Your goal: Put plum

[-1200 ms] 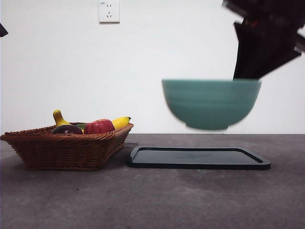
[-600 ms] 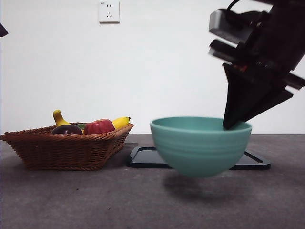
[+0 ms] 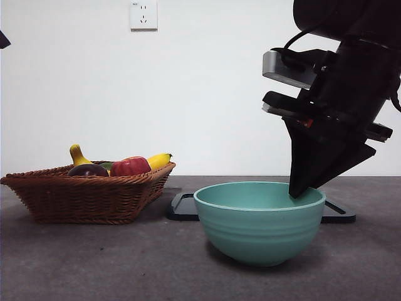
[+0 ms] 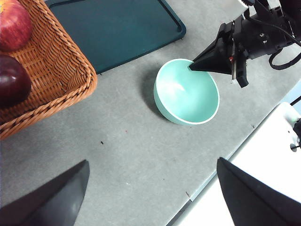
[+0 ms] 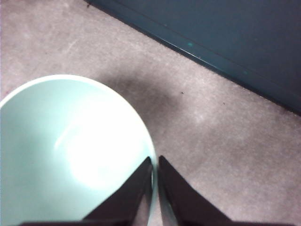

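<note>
The plum (image 3: pixel 88 170), dark and glossy, lies in the wicker basket (image 3: pixel 88 197) at the left; the left wrist view shows it (image 4: pixel 11 80) beside the basket's wall (image 4: pixel 56 61). My right gripper (image 3: pixel 294 191) is shut on the rim of a teal bowl (image 3: pixel 260 222), one jaw inside and one outside, as the right wrist view shows (image 5: pixel 155 162). The bowl (image 5: pixel 70 150) is empty and sits on the table in front of the dark tray (image 3: pixel 182 207). My left gripper (image 4: pixel 151 162) is open and empty, high above the table at the far left.
A red apple-like fruit (image 3: pixel 130 166) and a yellow banana (image 3: pixel 160 160) share the basket with the plum. The flat dark tray (image 4: pixel 117 28) lies behind the bowl, next to the basket. The table's edge (image 4: pixel 221 169) runs close to the bowl.
My right gripper has brought the bowl almost straight down, from the air onto the table in front of the tray. The basket and fruit have not moved.
</note>
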You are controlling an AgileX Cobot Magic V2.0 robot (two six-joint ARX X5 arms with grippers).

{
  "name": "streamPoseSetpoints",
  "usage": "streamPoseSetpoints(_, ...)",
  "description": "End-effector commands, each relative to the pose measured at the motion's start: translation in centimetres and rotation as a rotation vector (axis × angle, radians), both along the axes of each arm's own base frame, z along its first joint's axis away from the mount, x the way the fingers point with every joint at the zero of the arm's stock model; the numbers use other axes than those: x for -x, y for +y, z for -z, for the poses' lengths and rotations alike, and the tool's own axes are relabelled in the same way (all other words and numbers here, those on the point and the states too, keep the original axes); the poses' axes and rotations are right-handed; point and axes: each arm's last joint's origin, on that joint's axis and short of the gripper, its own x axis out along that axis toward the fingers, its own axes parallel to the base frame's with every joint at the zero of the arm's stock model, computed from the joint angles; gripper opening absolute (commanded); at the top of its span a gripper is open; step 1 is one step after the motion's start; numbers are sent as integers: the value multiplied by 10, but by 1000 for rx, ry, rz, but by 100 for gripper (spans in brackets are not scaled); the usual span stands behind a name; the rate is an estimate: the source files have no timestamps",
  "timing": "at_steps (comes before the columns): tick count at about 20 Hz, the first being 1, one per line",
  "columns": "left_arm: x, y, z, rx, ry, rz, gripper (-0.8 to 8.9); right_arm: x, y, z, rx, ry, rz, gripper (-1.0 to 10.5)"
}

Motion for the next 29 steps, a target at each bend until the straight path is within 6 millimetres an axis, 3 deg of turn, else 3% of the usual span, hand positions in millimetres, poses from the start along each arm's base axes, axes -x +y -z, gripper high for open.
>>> streamPoseSetpoints(1, -1, -1, -3, 2, -18, 15, 433, -1, 3, 2, 1, 14, 5, 19)
streamPoseSetpoints(4, -1, -1, -3, 2, -17, 15, 433, 0, 4, 2, 1, 20, -2, 139)
streamPoseSetpoints(9, -1, -1, -3, 2, -17, 15, 433, 1, 3, -1, 6, 16, 11, 247)
streamPoseSetpoints(12, -1, -1, -3, 2, -17, 15, 433, 1, 1, -24, -16, -67, 31, 286)
streamPoseSetpoints(15, -1, -1, -3, 2, -18, 15, 433, 9, -5, -59, -65, -155, 39, 286)
streamPoseSetpoints(21, -1, -1, -3, 2, -17, 15, 433, 51, -29, -124, -231, -212, -47, 285)
streamPoseSetpoints(27, -1, -1, -3, 2, -16, 14, 433, 100, -55, -137, -332, -103, -177, 285)
streamPoseSetpoints(29, -1, -1, -3, 4, -13, 12, 433, 108, -61, -137, -324, -85, -181, 285)
